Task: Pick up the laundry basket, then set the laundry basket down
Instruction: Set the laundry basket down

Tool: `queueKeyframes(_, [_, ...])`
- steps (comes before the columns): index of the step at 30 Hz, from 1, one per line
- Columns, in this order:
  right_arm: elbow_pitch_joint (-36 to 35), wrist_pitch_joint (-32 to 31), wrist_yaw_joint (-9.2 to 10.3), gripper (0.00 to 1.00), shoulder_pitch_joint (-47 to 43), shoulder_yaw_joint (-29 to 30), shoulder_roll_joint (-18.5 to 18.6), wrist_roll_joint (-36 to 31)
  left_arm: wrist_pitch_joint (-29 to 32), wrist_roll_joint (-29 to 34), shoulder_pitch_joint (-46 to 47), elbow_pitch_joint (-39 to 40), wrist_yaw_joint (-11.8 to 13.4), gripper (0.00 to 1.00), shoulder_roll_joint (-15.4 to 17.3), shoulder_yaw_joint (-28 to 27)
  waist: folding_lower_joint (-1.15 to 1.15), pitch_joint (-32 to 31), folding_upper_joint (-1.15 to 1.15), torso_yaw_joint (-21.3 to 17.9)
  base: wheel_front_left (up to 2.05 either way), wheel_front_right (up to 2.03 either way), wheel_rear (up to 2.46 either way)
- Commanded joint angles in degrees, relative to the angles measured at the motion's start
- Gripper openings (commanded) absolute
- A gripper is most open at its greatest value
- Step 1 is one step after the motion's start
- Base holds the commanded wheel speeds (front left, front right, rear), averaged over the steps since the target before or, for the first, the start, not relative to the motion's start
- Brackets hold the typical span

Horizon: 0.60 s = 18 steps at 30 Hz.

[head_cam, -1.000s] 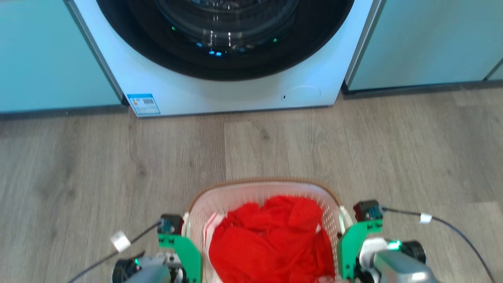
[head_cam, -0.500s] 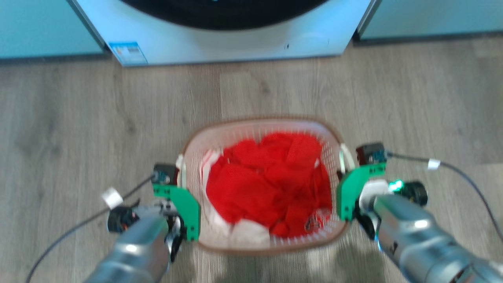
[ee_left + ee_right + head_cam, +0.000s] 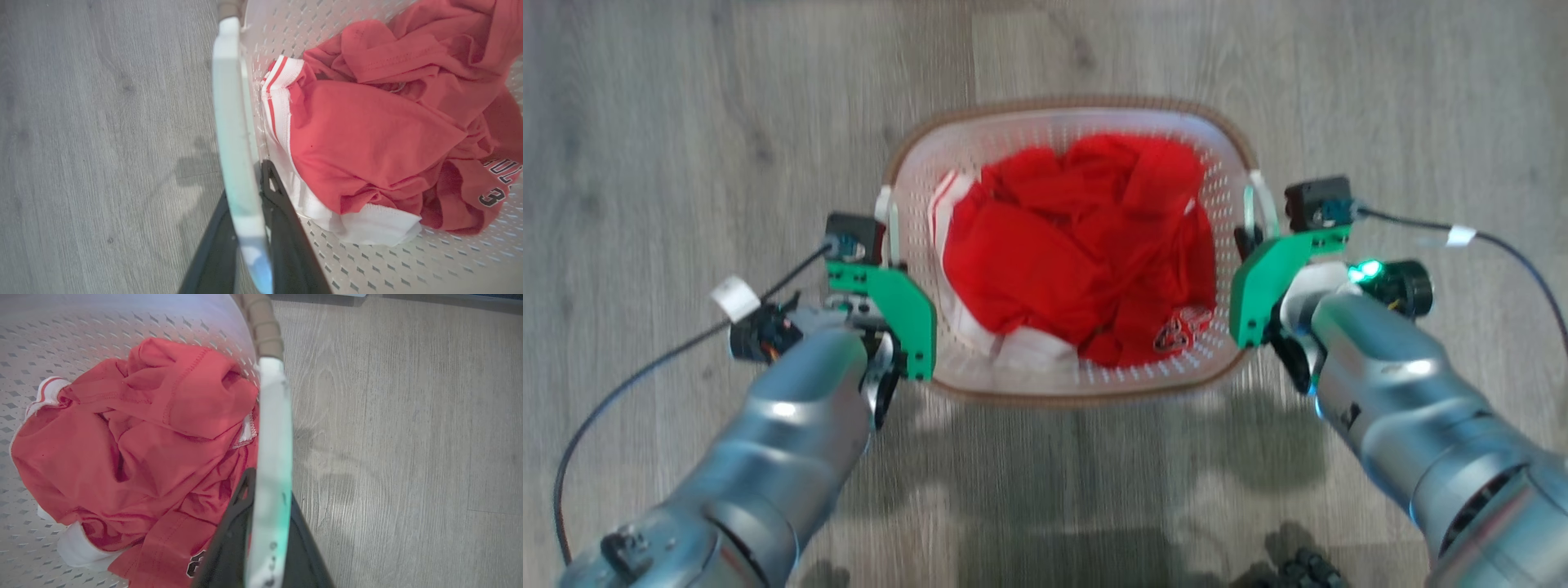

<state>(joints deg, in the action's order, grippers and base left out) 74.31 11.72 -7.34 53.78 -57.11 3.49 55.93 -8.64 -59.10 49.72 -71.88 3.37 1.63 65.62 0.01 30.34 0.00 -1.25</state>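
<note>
Now your left gripper (image 3: 245,196) and right gripper (image 3: 269,494) each pinch a handle (image 3: 233,122) of the basket (image 3: 1078,114). It looks lifted; lower it level, then release.

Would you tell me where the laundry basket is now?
The laundry basket is mid-frame in the head view, between the left claw and right claw, which are shut on its sides.

Left gripper (image 3: 245,183), right gripper (image 3: 267,486) both clamped, fingers (image 3: 282,220) pointing mostly down.
</note>
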Motion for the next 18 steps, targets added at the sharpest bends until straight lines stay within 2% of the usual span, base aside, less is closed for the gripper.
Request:
queueKeyframes(1, [-0.7,1.2,-0.14,0.00,0.7,-0.2,-0.6,-1.0,-0.4,0.3,2.8,0.6,0.7,0.00,1.2,-0.6,-0.01,2.8,0.00,0.5,0.00,0.00,0.00])
queueKeyframes(18, [-0.4,1.4,-0.14,0.00,4.5,3.2,-0.6,-5.1,-0.4,0.0,8.1,2.0,2.1,0.00,1.2,1.4,-0.01,11.1,0.00,1.2,0.00,0.00,0.00])
